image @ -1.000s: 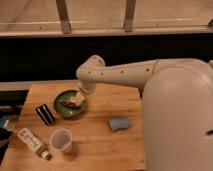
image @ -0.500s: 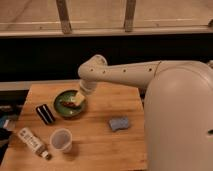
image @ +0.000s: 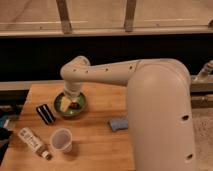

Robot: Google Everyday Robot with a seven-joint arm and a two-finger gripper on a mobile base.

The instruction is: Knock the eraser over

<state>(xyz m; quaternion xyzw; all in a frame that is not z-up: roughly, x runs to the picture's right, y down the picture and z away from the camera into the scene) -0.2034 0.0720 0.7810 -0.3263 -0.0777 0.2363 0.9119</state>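
Note:
The eraser [image: 45,113], a small black block with a pale stripe, lies on the wooden table [image: 100,147] at the left. It sits just left of the green bowl [image: 70,106]. My gripper [image: 70,100] hangs down from the white arm [image: 105,72] over the bowl, to the right of the eraser. The bowl holds a dark red item.
A white labelled bottle [image: 33,142] lies near the table's front left. A clear plastic cup [image: 61,140] stands in front of the bowl. A blue-grey spongy pad [image: 118,123] lies to the right, beside my white body [image: 165,120]. A dark wall and railing are behind.
The arm has shifted slightly; the gripper stays over the green bowl. The eraser has not moved.

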